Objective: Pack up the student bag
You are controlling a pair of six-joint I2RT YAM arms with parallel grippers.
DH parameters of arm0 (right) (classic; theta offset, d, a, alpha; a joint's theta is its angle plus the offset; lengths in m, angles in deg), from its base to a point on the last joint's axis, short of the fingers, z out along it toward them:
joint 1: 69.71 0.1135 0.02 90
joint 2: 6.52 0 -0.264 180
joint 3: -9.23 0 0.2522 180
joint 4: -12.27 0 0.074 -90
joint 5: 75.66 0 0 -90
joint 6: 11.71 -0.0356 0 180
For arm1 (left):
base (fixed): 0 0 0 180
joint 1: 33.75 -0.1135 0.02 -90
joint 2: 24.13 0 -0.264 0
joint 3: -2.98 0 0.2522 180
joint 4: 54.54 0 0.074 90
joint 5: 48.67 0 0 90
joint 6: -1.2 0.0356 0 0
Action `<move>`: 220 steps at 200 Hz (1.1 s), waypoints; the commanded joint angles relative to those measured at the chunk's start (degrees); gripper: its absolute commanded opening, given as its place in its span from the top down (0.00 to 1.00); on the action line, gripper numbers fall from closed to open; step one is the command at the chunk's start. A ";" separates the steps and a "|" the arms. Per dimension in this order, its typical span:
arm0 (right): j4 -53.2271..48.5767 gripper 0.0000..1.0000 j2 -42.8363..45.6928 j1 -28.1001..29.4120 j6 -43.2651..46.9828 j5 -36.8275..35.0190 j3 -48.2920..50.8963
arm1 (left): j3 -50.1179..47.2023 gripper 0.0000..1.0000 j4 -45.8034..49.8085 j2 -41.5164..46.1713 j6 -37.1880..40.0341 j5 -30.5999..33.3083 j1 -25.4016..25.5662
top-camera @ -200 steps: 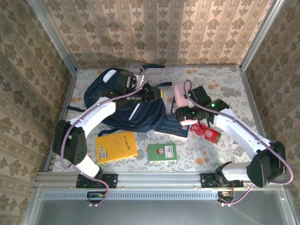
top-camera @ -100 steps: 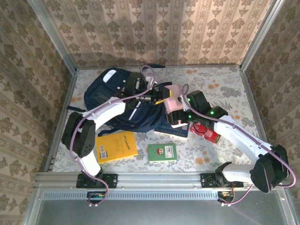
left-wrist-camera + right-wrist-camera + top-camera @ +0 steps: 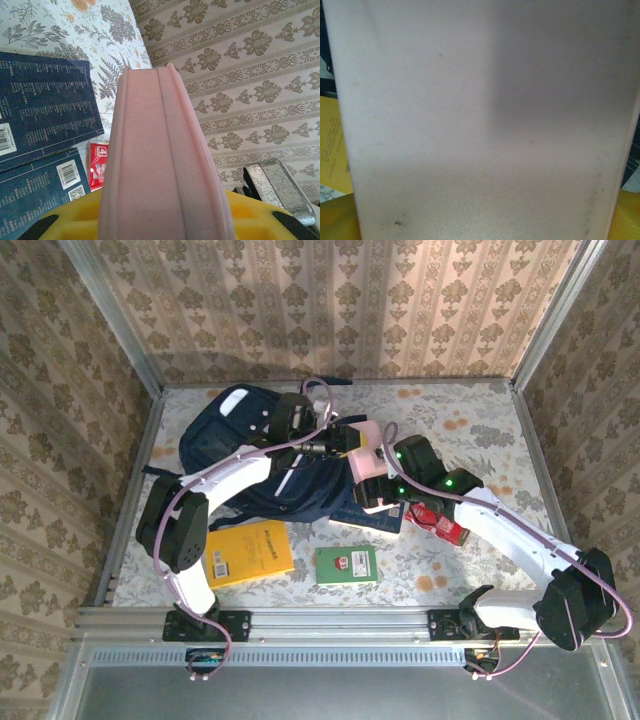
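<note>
Above the middle of the worktop (image 3: 480, 430), both arms meet at one pink case (image 3: 368, 447). The right pincer (image 3: 380, 488) stands wide, its yellow fingers (image 3: 332, 220) set at the two edges of the broad face, so it spans the full width of the case. The left pincer (image 3: 350, 440) is closed to a narrow gap on the thin edge of the same case, which rises between its fingers (image 3: 80, 215) in the left wrist view. This double grip reads as a transfer between arms, probably to bring the case to the side of the student bag (image 3: 215, 430). That bag lies at the rear left, under the left arm; whether its mouth is open cannot be told. A yellow book (image 3: 248, 552), a green book (image 3: 346, 564) and a red pack (image 3: 440, 523) lie on the near worktop, not yet packed.
</note>
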 commanded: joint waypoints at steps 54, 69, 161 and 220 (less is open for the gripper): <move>7.29 0.00 13.84 -4.76 -17.86 -2.72 6.00 | -12.14 0.79 -24.57 6.62 -18.35 4.71 -5.32; 13.05 0.00 16.36 -9.44 -26.52 4.07 10.01 | -14.74 0.80 -32.72 6.09 -24.42 6.20 -5.47; 67.39 0.03 6.44 -12.99 -66.45 20.18 26.01 | -18.04 0.81 -45.67 5.65 -33.43 11.74 -4.80; 80.99 0.35 2.98 -12.10 -71.47 18.22 27.17 | -17.78 0.81 -44.60 5.47 -32.84 12.36 -4.26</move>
